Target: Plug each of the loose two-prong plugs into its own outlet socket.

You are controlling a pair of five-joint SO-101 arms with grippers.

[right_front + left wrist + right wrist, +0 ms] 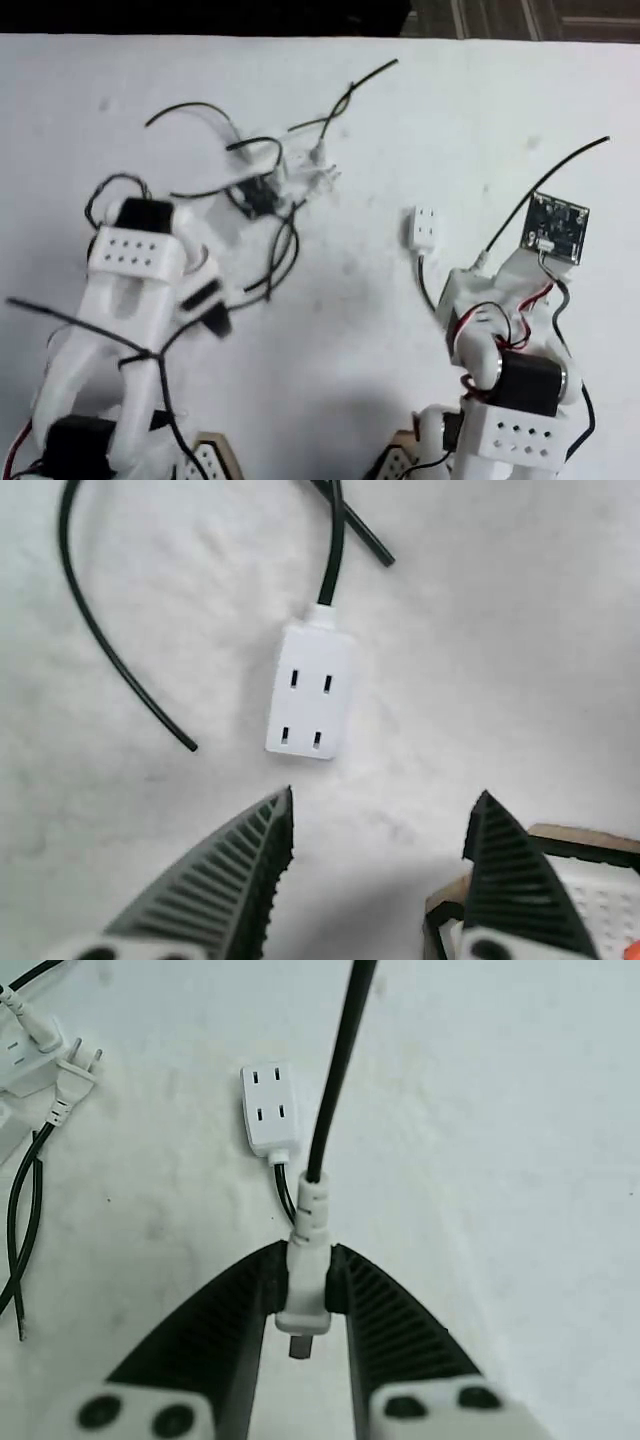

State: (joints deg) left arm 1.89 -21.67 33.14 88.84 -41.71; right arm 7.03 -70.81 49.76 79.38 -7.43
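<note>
I count more than two sockets point(427, 228). My right claw point(307, 1257) pinches one white plug point(303, 1305); my left claw point(385, 798) gapes wide.

The right jaws cover both flanks of the plug point(303, 1290). Its prongs are hidden except for a dark stub below the body, so their count cannot be read. The plug's cord point(340, 1060) runs out of the picture, and its far end shows in the high view. A white socket point(18, 1060) at the border of the same view is cut off.

In the high view, the cluster of sockets and plugs point(275, 180) is blurred, and which plug sits in which socket cannot be told. The arm hides the right jaws there.

In the left wrist view, the perforated board point(600, 905) is cut off at the corner.
</note>
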